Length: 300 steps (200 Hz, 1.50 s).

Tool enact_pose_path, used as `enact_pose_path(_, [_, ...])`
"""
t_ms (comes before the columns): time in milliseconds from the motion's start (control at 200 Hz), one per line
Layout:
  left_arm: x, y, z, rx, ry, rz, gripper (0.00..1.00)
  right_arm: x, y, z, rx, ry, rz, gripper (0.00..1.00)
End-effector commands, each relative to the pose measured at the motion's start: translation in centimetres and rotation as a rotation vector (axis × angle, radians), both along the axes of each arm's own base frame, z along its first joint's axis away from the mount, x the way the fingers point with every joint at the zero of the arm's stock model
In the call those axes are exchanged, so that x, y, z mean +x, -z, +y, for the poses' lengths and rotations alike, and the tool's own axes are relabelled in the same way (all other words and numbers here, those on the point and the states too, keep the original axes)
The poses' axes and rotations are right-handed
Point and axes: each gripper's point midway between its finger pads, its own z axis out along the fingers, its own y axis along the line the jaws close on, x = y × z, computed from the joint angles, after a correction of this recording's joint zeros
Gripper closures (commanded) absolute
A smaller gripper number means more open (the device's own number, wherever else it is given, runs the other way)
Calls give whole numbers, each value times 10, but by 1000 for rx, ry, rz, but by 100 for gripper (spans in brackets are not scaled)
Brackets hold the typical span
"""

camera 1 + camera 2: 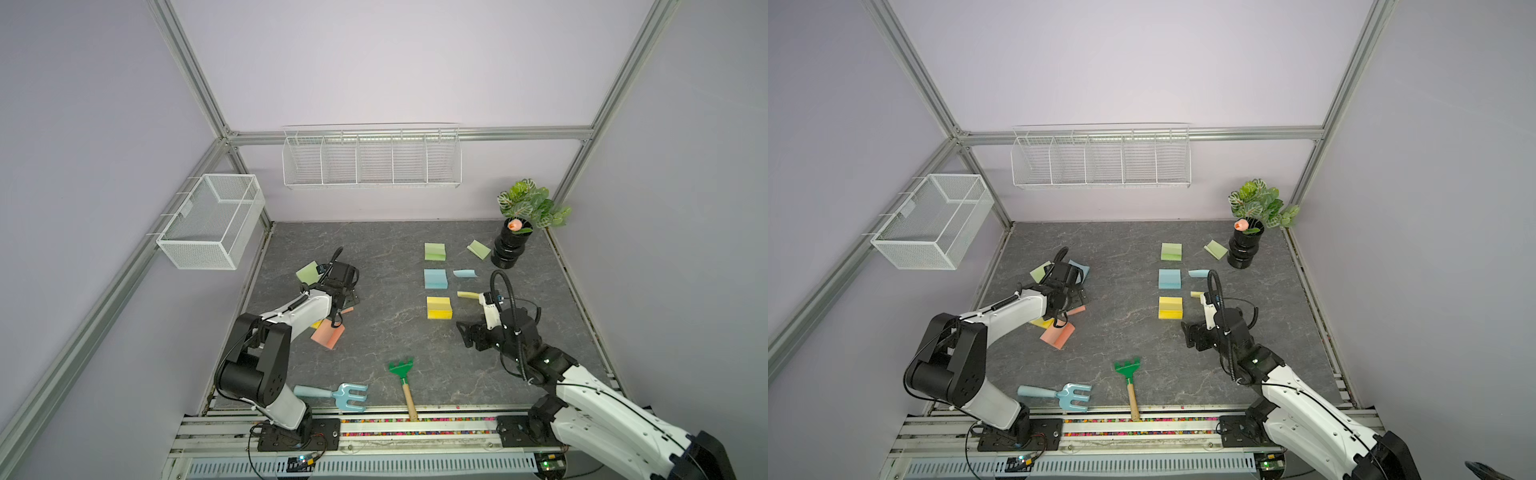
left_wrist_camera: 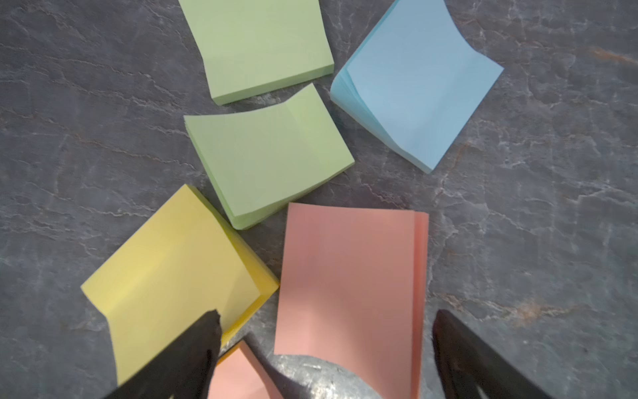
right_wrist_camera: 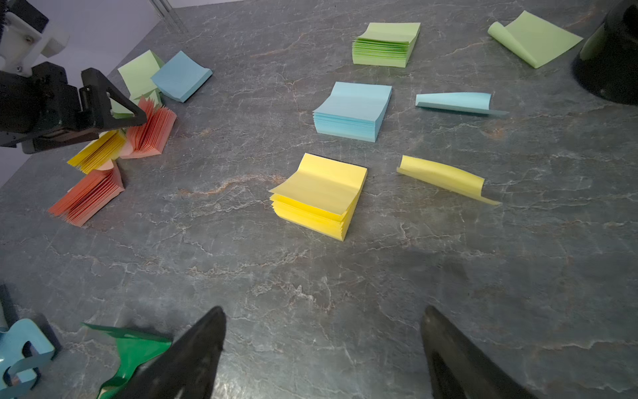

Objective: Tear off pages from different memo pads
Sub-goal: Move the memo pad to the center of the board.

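The worktop [image 1: 382, 332] was dark grey, veined like stone, boxed in by lilac walls [image 1: 415, 62] that carried a mesh basket [image 1: 212, 220] and a wire rack [image 1: 372, 160]. My left jaws stood wide apart with nothing in them, low over a huddle of memo pads [image 1: 328, 336] on my left. In the left wrist view one finger [image 2: 193, 355] overlapped the yellow pad [image 2: 172, 276], its mate hung over bare stone, and the salmon pad [image 2: 348, 290] lay between them (whether either finger touched paper, I could not tell). A second salmon pad [image 2: 238, 376] peeked in at the edge. Farther off lay a bent green pad [image 2: 269, 159], a flat green pad [image 2: 259, 48] and a curved blue pad [image 2: 417, 89].

My right jaws were also spread and empty, above bare worktop. Ahead of them stood three more pads in a line: the yellow block [image 3: 319, 195] nearest, then the blue block [image 3: 352, 110], then the green block [image 3: 385, 45]. To the right of each lay one loose page of its colour. The yellow page [image 3: 443, 176] and blue page [image 3: 455, 103] were curled up, and the green page [image 3: 535, 38] was curled at one edge, near the black plant pot [image 1: 511, 245]. At the near edge lay a blue fork [image 1: 332, 395] and a green rake [image 1: 402, 374].
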Motion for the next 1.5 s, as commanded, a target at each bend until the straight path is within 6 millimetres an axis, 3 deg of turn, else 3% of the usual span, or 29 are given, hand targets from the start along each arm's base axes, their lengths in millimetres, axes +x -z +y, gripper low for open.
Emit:
enact_pose_path(0, [11,3,-7,13,35,11,8,5,-10,5,6,-10,-30,11])
enact_pose_path(330, [24,17,-15,63,82,77,21,4,-8,6,6,-18,-26,11])
enact_pose_path(615, [11,30,-35,141,173,127,34,4,-8,7,8,-19,-26,11])
enact_pose_path(900, [-29,58,-75,73,297,176,53,5,-10,0,-6,13,-37,11])
enact_pose_path(1025, [-46,65,-98,32,376,179,56,4,-13,-3,-4,22,-50,11])
enact_pose_path(1344, [-79,41,-196,-64,628,113,55,6,-8,-12,-49,62,-49,11])
enact_pose_path(1494, [-79,12,-211,-92,638,64,54,8,-5,-13,-73,67,-28,11])
